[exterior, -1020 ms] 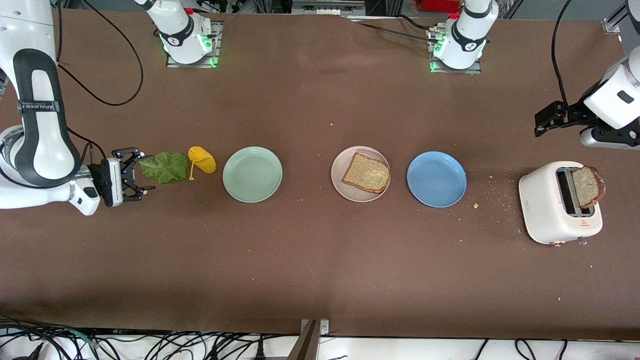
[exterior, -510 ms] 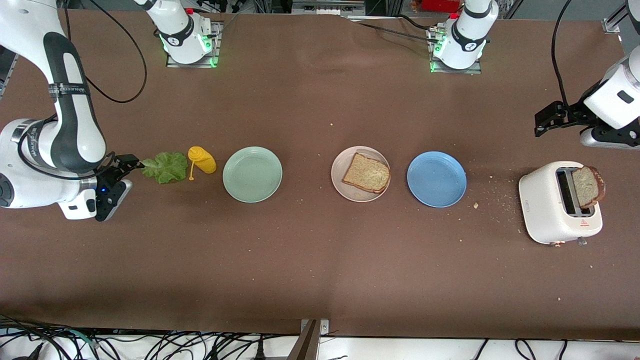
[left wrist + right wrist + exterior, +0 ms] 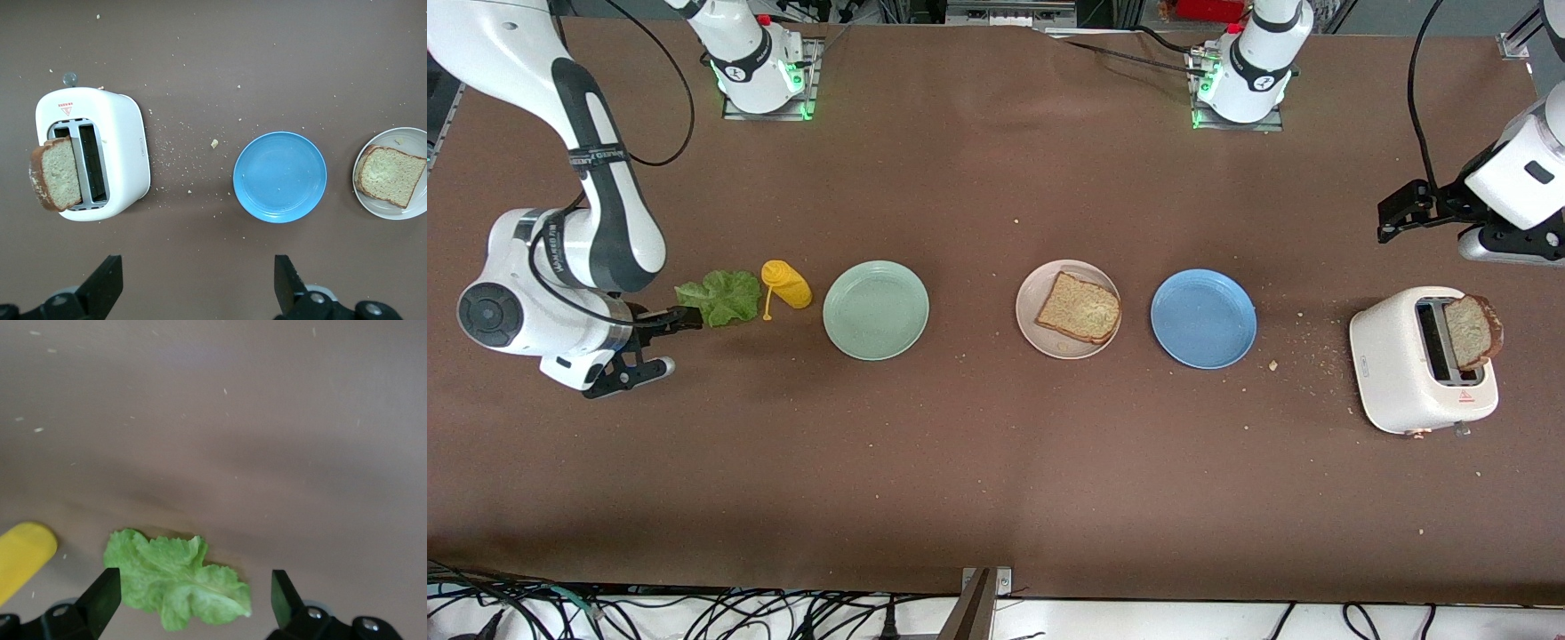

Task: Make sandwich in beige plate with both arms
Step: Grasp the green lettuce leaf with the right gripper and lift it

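White toaster point(image 3: 1414, 363) sits nearest the front camera at the left arm's end of the table, one bread slice point(image 3: 1472, 331) leaning out of a slot. Row of plates a bit farther: blue plate point(image 3: 1203, 319), then beige plate point(image 3: 1038, 331) holding one bread slice point(image 3: 1079, 308), no lettuce on it, then mint-green plate point(image 3: 876, 310) toward the right arm's end. Crumbs scattered between blue plate and toaster. Yellow bottle point(image 3: 786, 284) lies just beside the mint-green plate, lettuce leaf point(image 3: 719, 298) just beside the bottle, flat on the table.

Right gripper point(image 3: 654, 342) is coming down above the lettuce leaf's edge, fingers spread wide, gripping nothing; right wrist view shows the leaf point(image 3: 177, 579) between the two fingertips point(image 3: 101, 597).

Left gripper point(image 3: 1407, 212) hangs over the table past the toaster, waiting, fingers spread apart and empty in the left wrist view point(image 3: 199, 283).
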